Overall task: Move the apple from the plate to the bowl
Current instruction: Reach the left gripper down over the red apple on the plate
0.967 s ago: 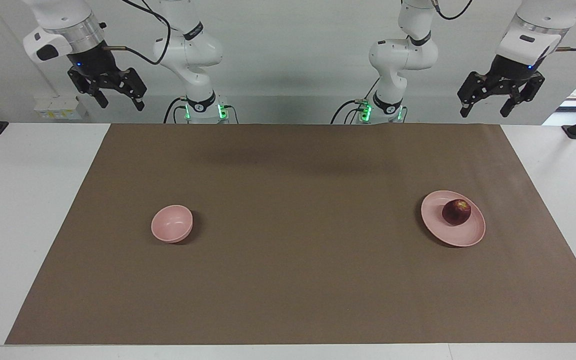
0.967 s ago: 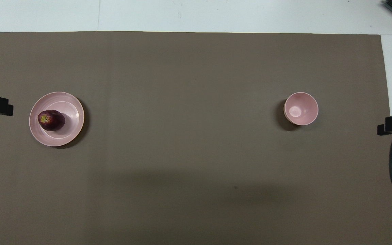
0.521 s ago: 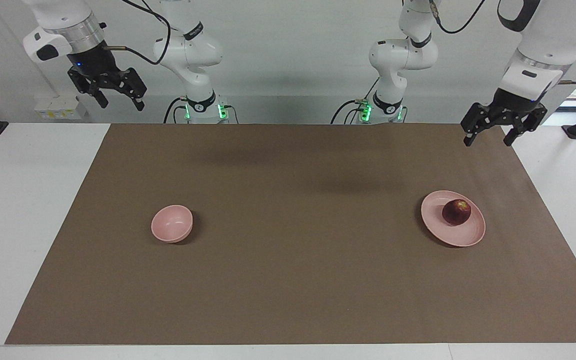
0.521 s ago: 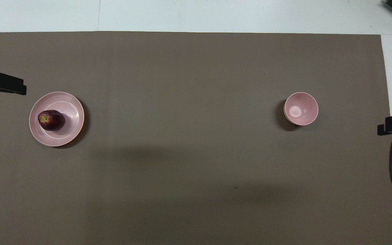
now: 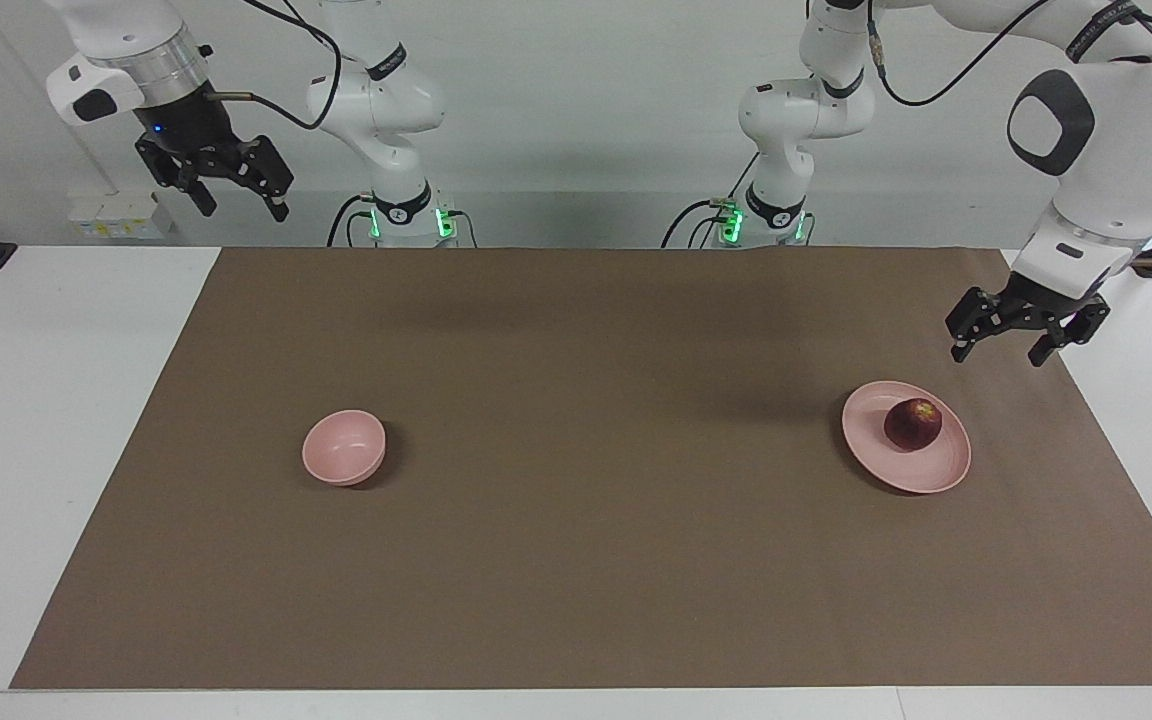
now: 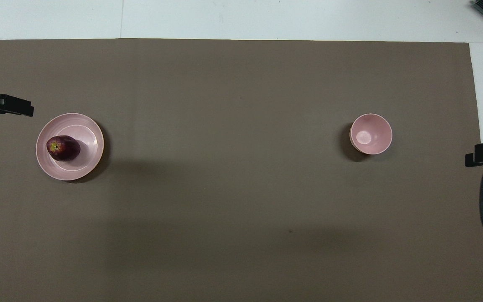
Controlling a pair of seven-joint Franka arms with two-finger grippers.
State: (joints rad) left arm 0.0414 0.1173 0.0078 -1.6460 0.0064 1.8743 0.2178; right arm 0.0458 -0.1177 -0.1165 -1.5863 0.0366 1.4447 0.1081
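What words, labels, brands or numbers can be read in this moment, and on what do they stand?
None can be read.
The apple, plate and bowl carry no print.
Dark bands on the arms' cuffs seem to carry lettering, too small to read.
A pale box at the wall below the right gripper shows no readable marks.

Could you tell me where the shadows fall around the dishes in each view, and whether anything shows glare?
Facing view: the bowl shades the mat on its left-arm side, the plate on its right-arm side. Overhead view: the same, plus a small bright glint at the bowl's bottom; the apple shades the plate.
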